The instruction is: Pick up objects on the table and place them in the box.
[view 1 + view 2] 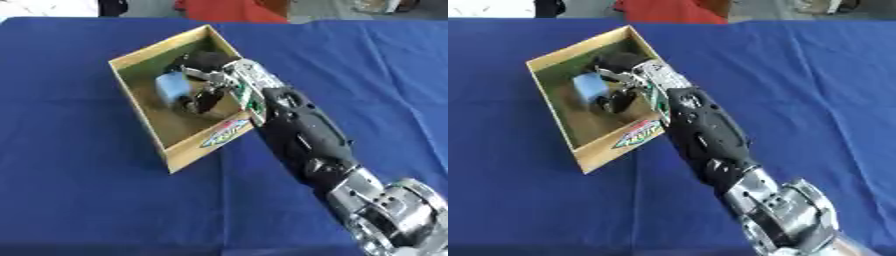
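An open tan box [160, 47] lies askew on the blue table, with a colourful label [225, 132] on its near wall. My right arm comes in from the lower right and reaches over that wall. My right hand [213, 76] is inside the box, its fingers and thumb curled round a light blue object [171, 86]. The object is over the box floor at the hand's left side. I cannot tell whether it touches the floor. My left hand shows in no view.
A blue cloth [79, 175] covers the table on all sides of the box. The table's far edge [367, 21] runs along the top of the view. My right forearm [302, 135] crosses the cloth to the right of the box.
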